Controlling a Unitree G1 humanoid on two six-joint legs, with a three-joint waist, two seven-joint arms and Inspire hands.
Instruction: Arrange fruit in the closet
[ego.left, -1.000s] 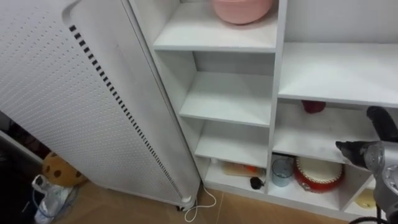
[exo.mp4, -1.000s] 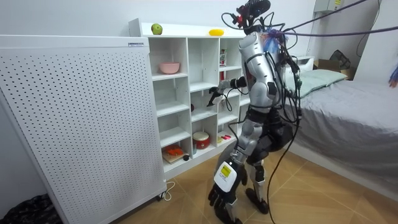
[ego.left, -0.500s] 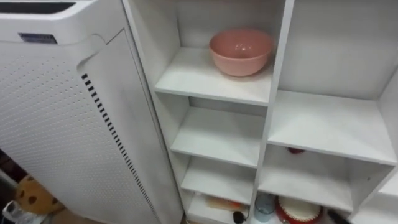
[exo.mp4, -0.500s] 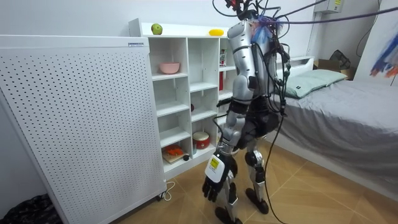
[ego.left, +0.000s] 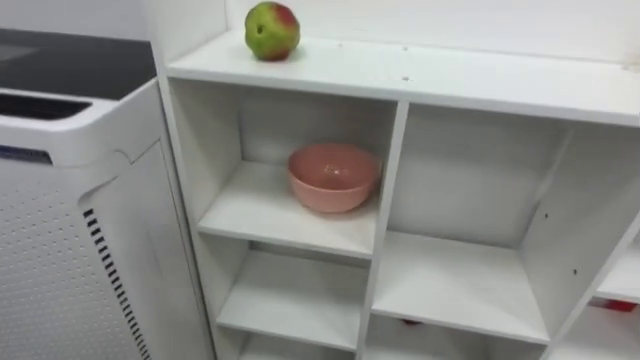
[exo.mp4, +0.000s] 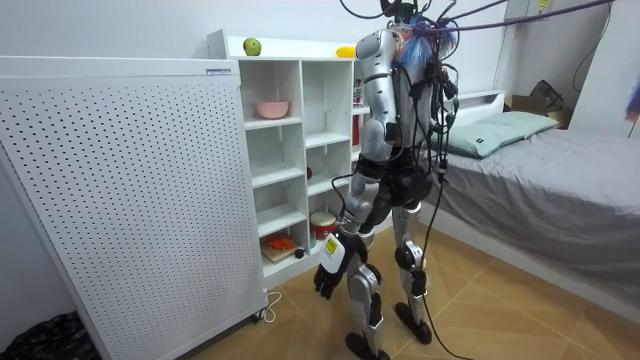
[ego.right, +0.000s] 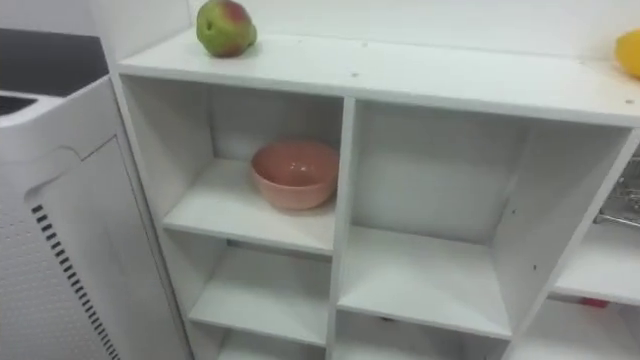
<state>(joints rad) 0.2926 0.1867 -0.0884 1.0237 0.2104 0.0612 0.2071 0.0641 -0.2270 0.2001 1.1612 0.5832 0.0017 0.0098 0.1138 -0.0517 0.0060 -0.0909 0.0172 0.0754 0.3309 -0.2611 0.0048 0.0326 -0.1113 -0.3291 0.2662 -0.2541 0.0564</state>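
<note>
**Q:** Where was the fruit?
**A:** The apple (ego.left: 271, 30) lay on the top board of the closet (ego.left: 450, 75), at its left end. It was high above the fingers and toward the room view's left of them. A yellow fruit (ego.right: 630, 52) lay on the same board, well apart from the apple and nearly overhead of the fingers.

**Q:** And the fingers?
**A:** The left hand (exo.mp4: 330, 272) hung low beside the knee, before the closet's bottom compartments. Its fingers were relaxed and held nothing.

**Q:** What else was there?
**A:** A pink bowl (ego.left: 334, 177) stood in the upper left compartment, below the apple and well above the fingers. A white perforated panel (exo.mp4: 130, 200) stood against the closet's left side. The robot stood upright facing the closet, with a bed (exo.mp4: 560, 170) on its far side from the fingers.
</note>
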